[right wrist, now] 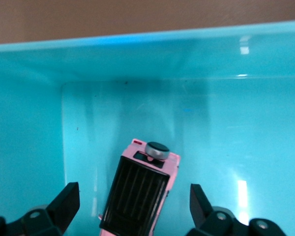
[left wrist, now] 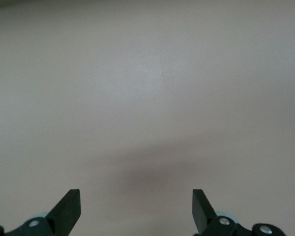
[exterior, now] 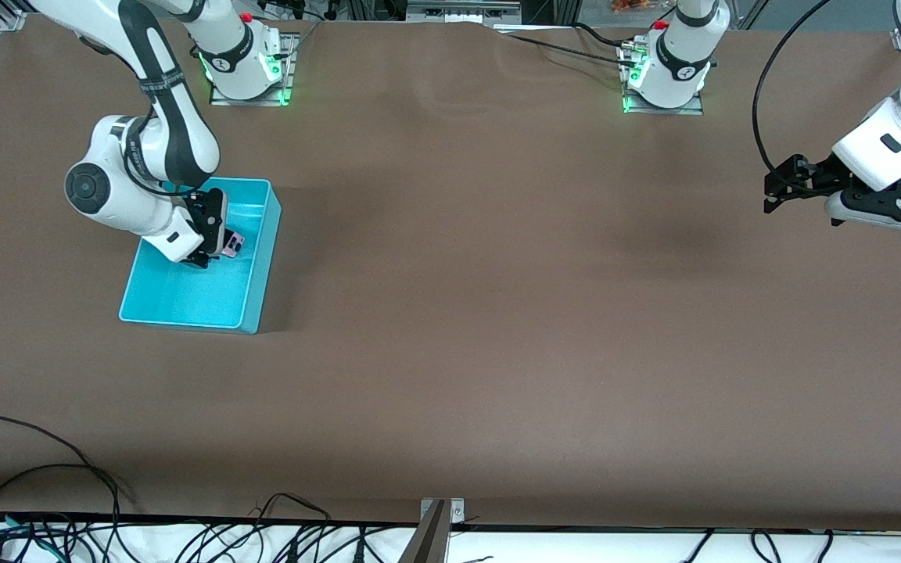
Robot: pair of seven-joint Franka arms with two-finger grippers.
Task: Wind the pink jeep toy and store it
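The pink jeep toy [right wrist: 140,194] lies on the floor of the turquoise bin [exterior: 255,258], its black ribbed roof up and a spare wheel at one end. My right gripper [right wrist: 134,201] is down inside the bin, open, with the jeep [exterior: 232,245] below its fingers [right wrist: 69,201] and nothing between them. My left gripper [exterior: 780,188] waits open over bare table at the left arm's end, nothing between its fingers [left wrist: 69,209].
The bin's walls [right wrist: 137,49] stand close around my right gripper. Brown tabletop [exterior: 497,313] spreads between the bin and the left arm. Cables [exterior: 67,500] lie along the table edge nearest the front camera.
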